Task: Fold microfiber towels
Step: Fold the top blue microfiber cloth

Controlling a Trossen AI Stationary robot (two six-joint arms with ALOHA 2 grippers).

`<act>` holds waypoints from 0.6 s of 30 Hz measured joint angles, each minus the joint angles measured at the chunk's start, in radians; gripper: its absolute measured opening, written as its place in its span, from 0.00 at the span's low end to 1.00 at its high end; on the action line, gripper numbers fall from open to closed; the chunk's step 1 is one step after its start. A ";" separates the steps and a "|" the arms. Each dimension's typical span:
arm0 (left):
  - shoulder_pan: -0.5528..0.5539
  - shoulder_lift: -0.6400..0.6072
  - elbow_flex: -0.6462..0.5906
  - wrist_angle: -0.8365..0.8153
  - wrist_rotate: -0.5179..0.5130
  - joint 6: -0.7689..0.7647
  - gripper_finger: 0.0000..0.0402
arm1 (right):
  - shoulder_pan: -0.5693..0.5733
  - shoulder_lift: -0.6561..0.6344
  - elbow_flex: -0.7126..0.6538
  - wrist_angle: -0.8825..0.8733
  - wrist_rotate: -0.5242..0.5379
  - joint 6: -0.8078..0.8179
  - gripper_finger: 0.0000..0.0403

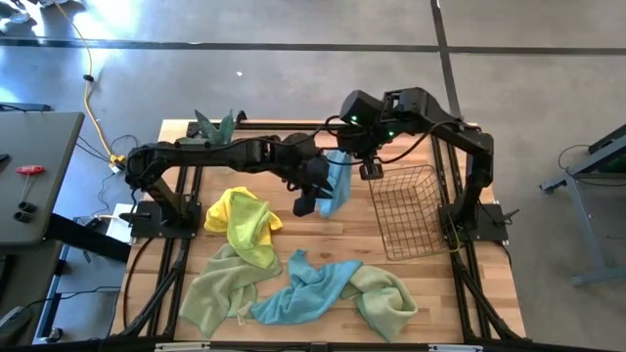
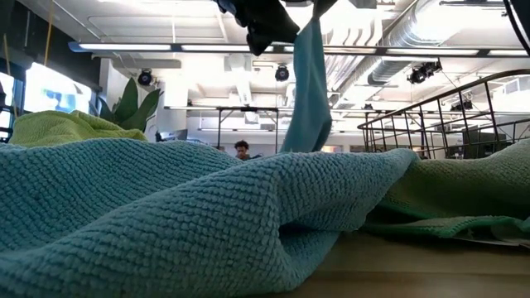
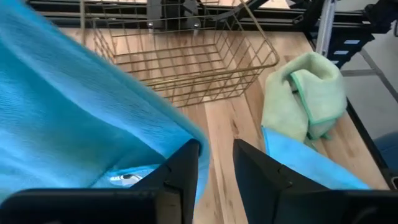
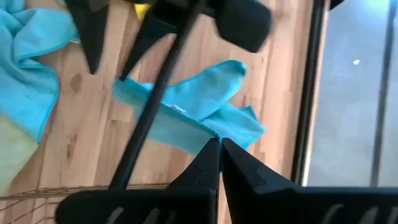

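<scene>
A light blue towel (image 1: 339, 186) hangs at the table's middle from my right gripper (image 4: 219, 149), which is shut on it. My left gripper (image 3: 216, 165) comes in from the table's left. It is open at the towel's hanging side edge (image 3: 198, 177), and bare wood shows through most of its gap. On the near half of the table lie a crumpled yellow towel (image 1: 245, 220), a pale green towel (image 1: 220, 288), a second blue towel (image 1: 303, 288) and another green towel (image 1: 386, 298). My right gripper pinches the light blue towel at its top edge (image 4: 214, 134) between its two fingers, which come from above and slant down. The towel hangs slack below them (image 2: 310, 91). The low view hides its lower end behind the near towels. My left gripper has the towel's side edge along the inner face of one finger (image 3: 186, 162); I cannot tell whether they touch.
The copper wire basket (image 1: 406, 210) stands at the right of the table, just beside the hanging towel. A green potted plant (image 1: 217, 127) is at the far left edge. Bare wood shows between the hanging towel and the towels near the front.
</scene>
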 joint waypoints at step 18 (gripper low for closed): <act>-0.020 0.079 0.000 0.068 -0.028 -0.011 0.17 | 0.000 -0.009 0.000 0.015 0.005 0.003 0.00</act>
